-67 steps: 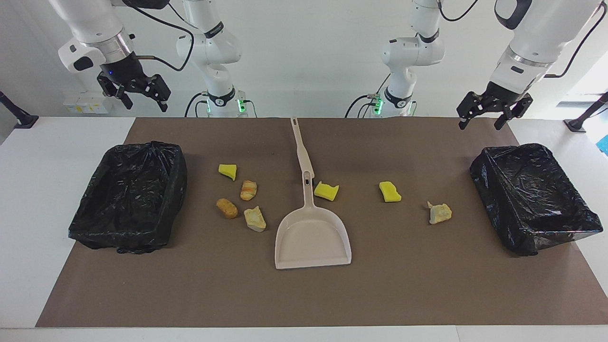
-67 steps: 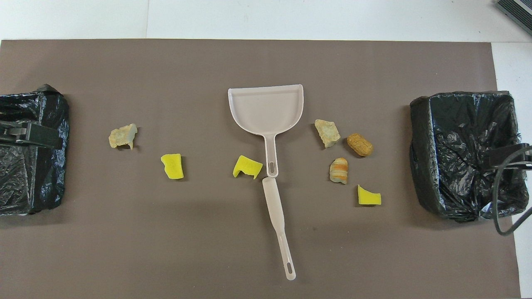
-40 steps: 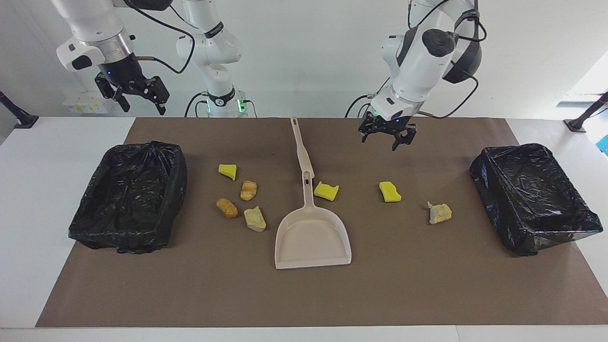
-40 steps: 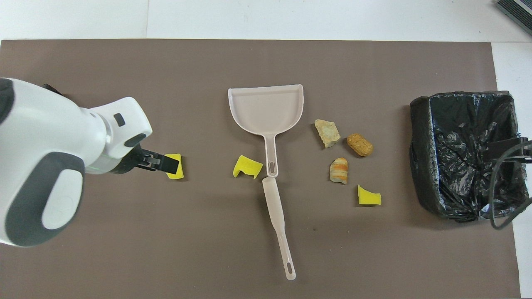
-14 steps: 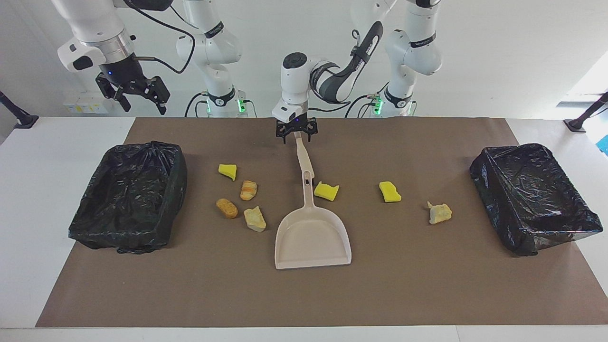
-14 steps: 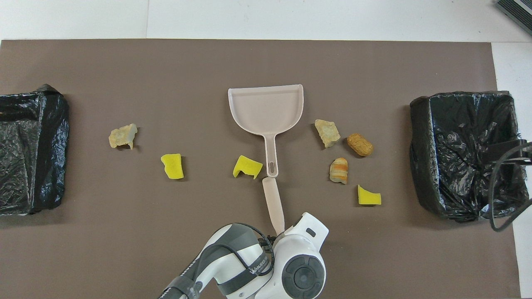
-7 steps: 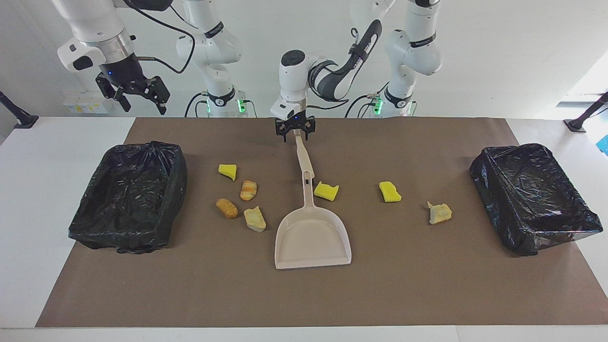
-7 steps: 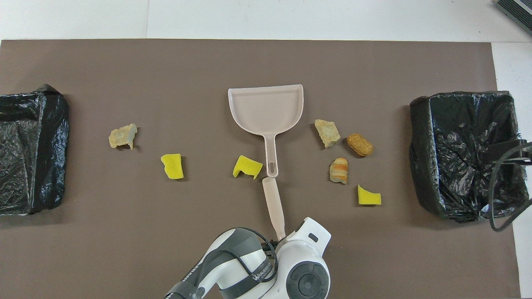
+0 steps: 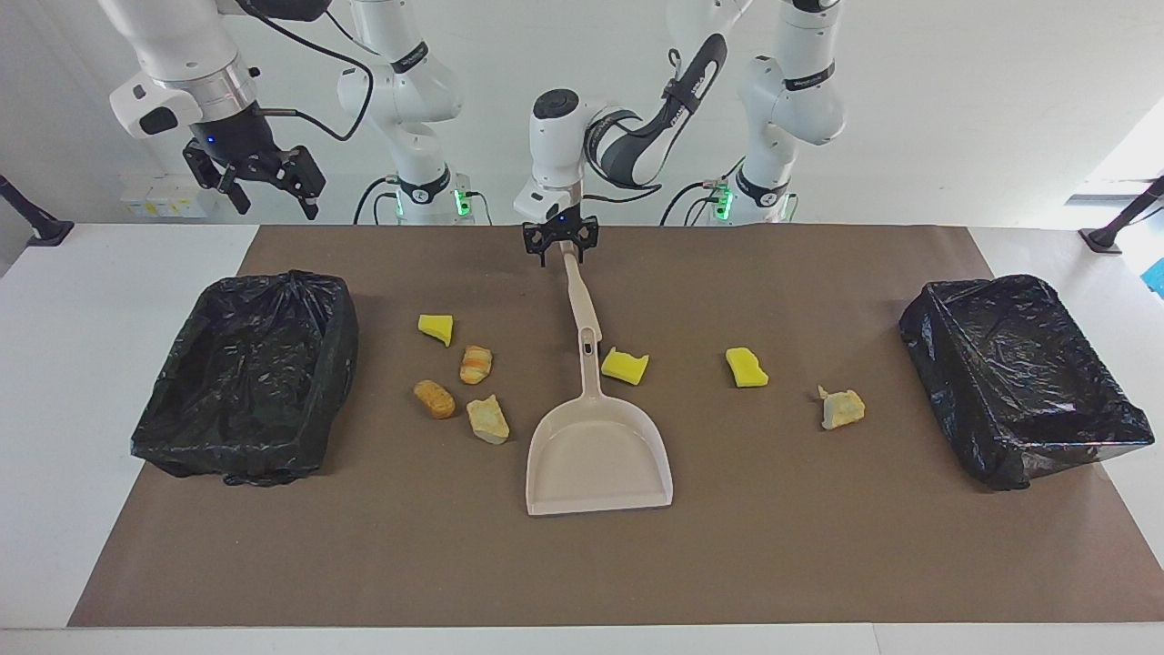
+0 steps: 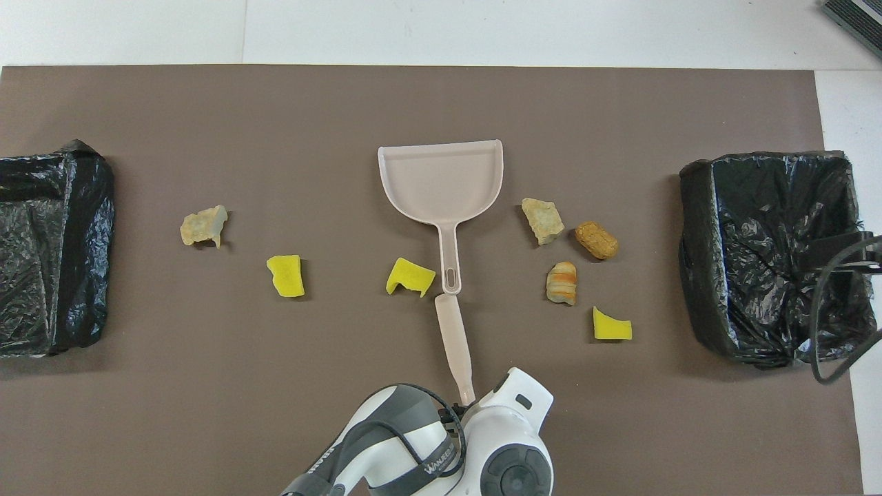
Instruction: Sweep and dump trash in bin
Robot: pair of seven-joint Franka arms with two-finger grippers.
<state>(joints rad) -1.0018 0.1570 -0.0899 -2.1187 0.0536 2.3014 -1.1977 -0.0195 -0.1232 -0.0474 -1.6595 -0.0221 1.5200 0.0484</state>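
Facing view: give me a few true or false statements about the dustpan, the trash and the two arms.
1. The dustpan has nothing in it. True.
2. Seven pieces of trash lie on the brown mat. True.
3. The right gripper is at the beige sweeper. False: the left gripper is at the sweeper's handle end. The right arm waits, raised toward its own end of the table.
4. Only one bin is on the table. False: there are two black-lined bins, one at the right arm's end and one at the left arm's end.
5. Four trash pieces lie between the dustpan and the right arm's bin. True.
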